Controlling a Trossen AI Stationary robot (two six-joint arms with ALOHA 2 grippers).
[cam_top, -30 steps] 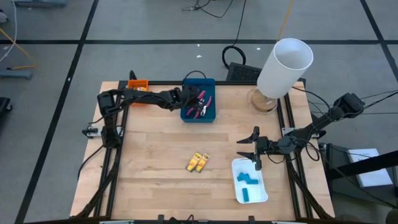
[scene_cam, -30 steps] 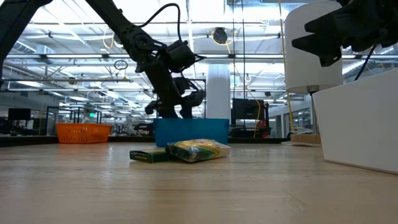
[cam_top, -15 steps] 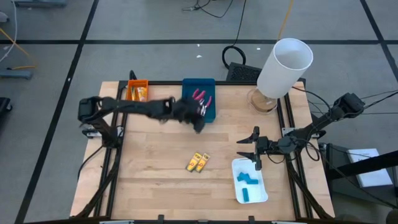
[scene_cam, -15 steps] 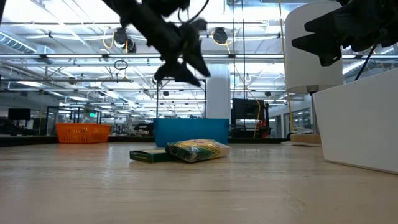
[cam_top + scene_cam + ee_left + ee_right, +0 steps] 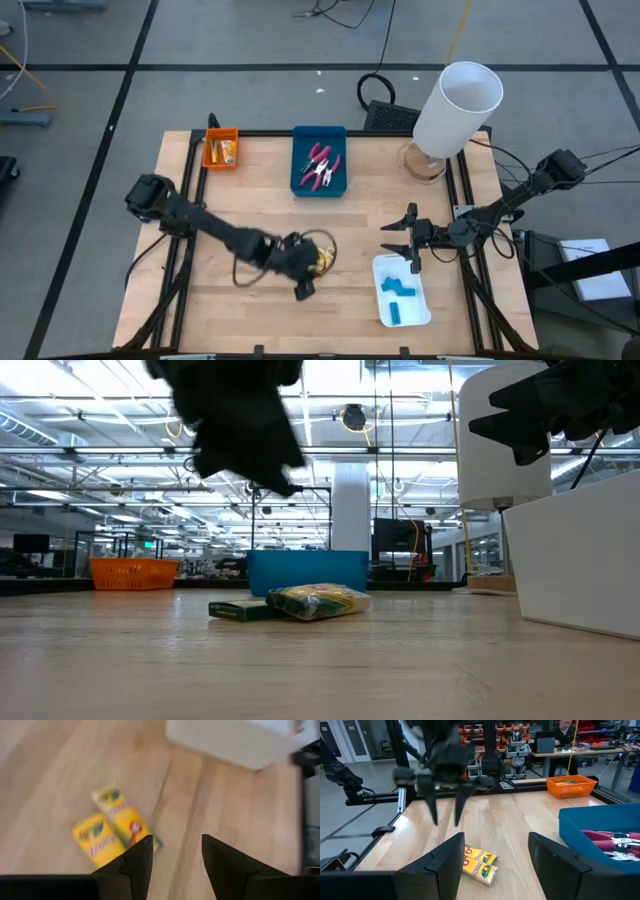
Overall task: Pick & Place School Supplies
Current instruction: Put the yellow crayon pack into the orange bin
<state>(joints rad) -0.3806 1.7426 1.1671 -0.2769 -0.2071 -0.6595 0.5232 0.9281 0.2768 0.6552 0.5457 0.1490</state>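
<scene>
Two yellow rectangular pieces [image 5: 321, 259] lie side by side flat on the mid-table wood; they also show in the low view [image 5: 300, 603]. My left gripper [image 5: 304, 276] hangs open over the yellow pieces [image 5: 112, 827], above the table and holding nothing; the right wrist view shows it too [image 5: 445, 815]. My right gripper [image 5: 393, 240] waits open over the far end of the white tray [image 5: 420, 312], which holds light-blue blocks [image 5: 398, 295]. Red-handled pliers [image 5: 320, 168] lie in the blue tray [image 5: 300, 150].
An orange tray [image 5: 221, 148] with a yellow piece sits at the far left corner. A tall white cylinder [image 5: 458, 108] stands at the far right. Bare wood stretches along the near left of the table. Black frame rails border the table.
My left gripper has swung fast from the blue tray at the far edge toward the near edge and now hangs over the yellow pieces in mid-table. The pliers stay in the blue tray. The right arm has kept still.
</scene>
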